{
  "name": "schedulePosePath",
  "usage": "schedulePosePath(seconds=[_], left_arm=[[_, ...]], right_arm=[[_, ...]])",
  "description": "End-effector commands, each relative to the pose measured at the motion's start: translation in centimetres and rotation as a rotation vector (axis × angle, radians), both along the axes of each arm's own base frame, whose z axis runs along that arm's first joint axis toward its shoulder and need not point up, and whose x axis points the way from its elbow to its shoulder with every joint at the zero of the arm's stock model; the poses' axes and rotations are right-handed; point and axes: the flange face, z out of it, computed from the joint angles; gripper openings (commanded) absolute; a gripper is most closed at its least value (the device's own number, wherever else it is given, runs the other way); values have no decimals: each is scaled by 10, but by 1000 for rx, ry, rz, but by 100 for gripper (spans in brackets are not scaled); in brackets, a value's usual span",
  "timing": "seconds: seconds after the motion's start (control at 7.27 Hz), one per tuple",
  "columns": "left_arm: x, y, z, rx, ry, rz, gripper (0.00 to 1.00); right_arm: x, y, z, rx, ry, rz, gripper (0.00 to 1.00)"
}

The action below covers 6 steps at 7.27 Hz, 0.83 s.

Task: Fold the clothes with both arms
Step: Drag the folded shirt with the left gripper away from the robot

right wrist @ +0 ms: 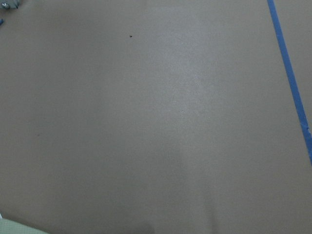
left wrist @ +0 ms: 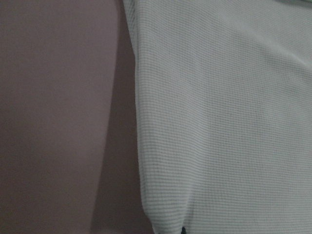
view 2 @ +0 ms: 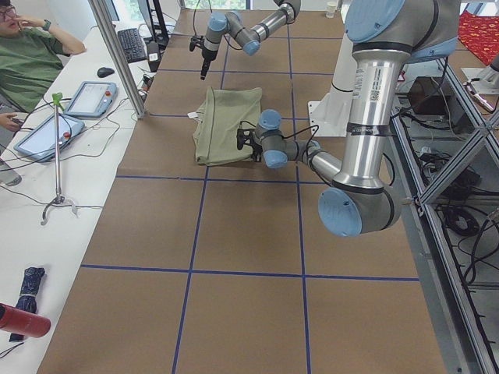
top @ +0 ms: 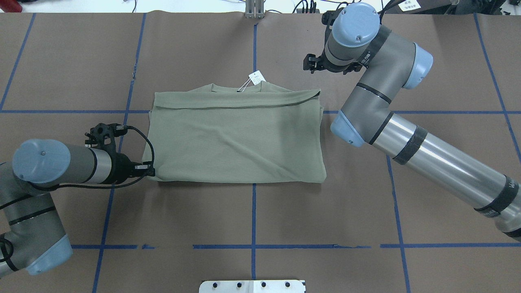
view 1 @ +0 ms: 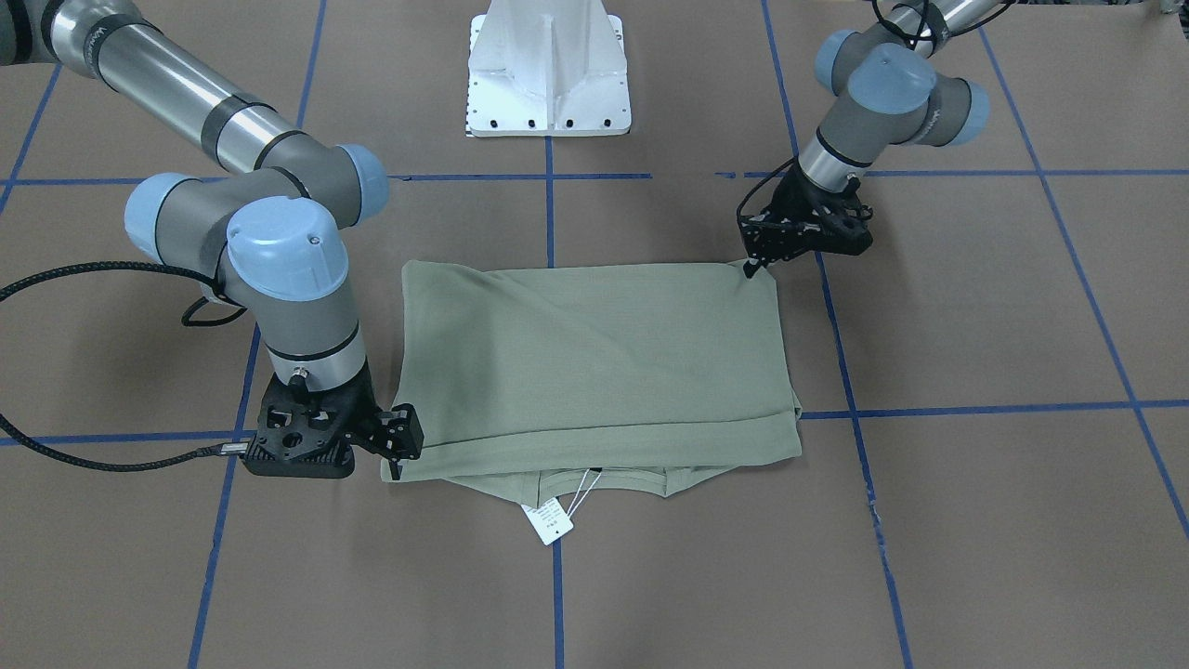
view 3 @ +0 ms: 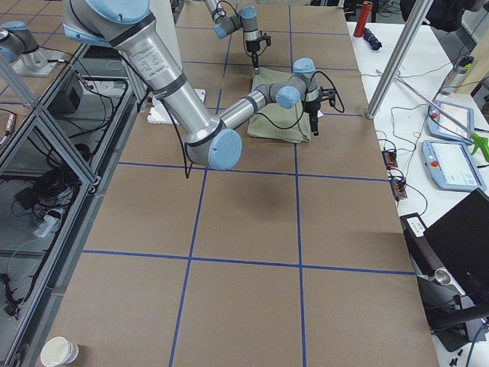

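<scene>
White tag (view 1: 549, 522) is poking out nearest us, the green shirt (view 1: 594, 362) is lying already folded into a rectangle on the table (view 1: 975, 520), and the left gripper (view 1: 752, 267) and right gripper (view 1: 401, 444) are sitting at opposite corners, the left pinching the shirt and the right open and empty, with probably another fold remaining.

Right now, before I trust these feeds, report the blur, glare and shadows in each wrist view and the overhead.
Left wrist view: soft focus, the shirt very close, a dark shadow along its edge on the table. Right wrist view: a pale glare patch in the middle of the table, blue tape slightly soft. Overhead view: sharp and evenly lit.
</scene>
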Motion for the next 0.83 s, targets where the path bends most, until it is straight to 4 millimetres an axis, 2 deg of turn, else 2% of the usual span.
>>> schedulePosePath(seconds=[0.0, 0.14, 0.28, 0.41, 0.55, 0.69], left_arm=[[-56, -77, 55, 145, -169, -30, 0], [-65, -136, 57, 203, -220, -55, 0], [-55, -200, 59, 204, -265, -79, 0], [-53, -261, 56, 212, -320, -102, 0], [-50, -301, 58, 260, -413, -113, 0], [-33, -338, 38, 280, -462, -120, 0]], right_arm=[[-1, 0, 0, 1, -1, -1, 100], [0, 0, 0, 1, -1, 1, 100], [-1, 0, 0, 1, -1, -1, 100], [0, 0, -1, 2, -3, 1, 100], [2, 1, -5, 7, -8, 1, 100], [4, 3, -12, 17, -17, 1, 100]])
